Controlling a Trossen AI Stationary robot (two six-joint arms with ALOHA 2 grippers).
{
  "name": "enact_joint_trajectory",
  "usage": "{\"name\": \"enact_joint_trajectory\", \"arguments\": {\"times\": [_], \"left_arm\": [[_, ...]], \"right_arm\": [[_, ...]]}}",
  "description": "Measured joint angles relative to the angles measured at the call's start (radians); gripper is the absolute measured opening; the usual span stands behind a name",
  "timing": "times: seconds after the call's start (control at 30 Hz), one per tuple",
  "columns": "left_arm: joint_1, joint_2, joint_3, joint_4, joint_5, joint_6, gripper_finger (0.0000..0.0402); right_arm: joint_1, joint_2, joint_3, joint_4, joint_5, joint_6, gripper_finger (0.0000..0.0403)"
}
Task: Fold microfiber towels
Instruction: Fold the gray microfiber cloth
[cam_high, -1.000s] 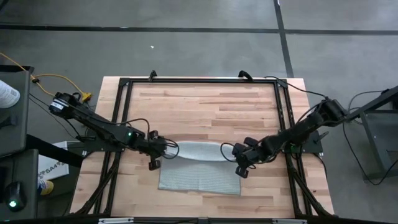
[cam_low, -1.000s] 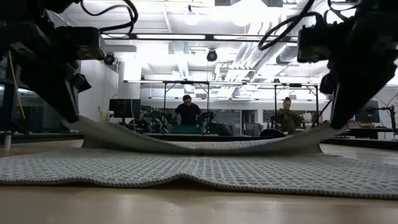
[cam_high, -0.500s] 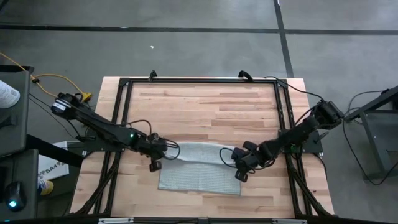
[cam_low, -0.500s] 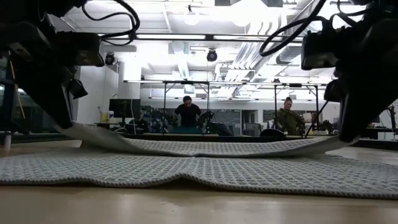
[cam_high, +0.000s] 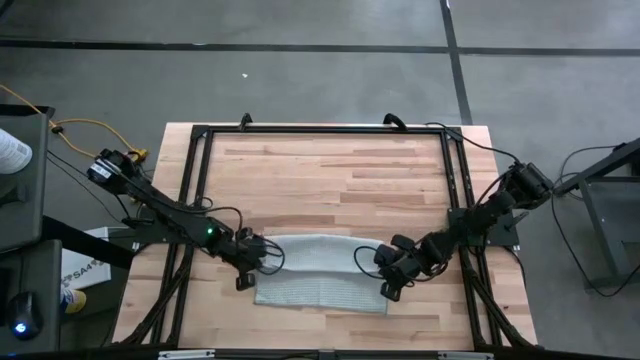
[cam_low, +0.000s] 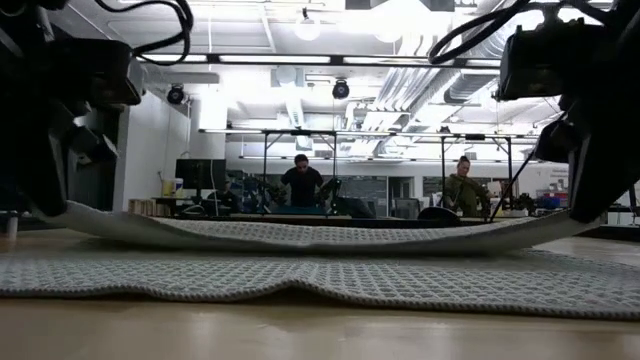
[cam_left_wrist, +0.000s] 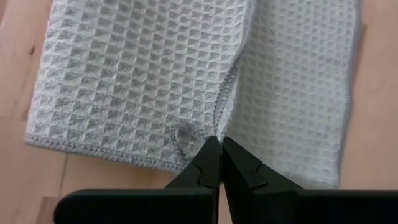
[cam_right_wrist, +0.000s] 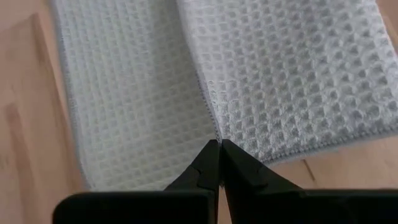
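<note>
Towel between pinching hands

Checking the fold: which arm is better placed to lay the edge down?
Neither: left pincer and right pincer each pinch one corner of the towel, level, so both lower together.

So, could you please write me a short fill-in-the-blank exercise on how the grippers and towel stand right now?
1. Each gripper is shut on an edge of the ____.
2. The left gripper holds the side opposite the ____ gripper.
3. The towel lies on a ____ table.
4. In the low view, the raised layer sags in its ____.

Missing words: towel; right; wooden; middle
</note>
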Motion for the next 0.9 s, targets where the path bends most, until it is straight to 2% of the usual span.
{"name": "enact_joint_trajectory", "arguments": {"times": [0.5,0.9], "left_arm": [[-0.037,0.006,0.000,0.007,-0.014,-0.093,0.0001],[-0.136,0.098,0.000,0.141,-0.042,-0.039,0.0001]], "right_arm": [[0.075,0.002,0.000,0.061,0.000,0.028,0.0004],[0.113,0.003,0.000,0.107,0.026,0.017,0.0004]]}}
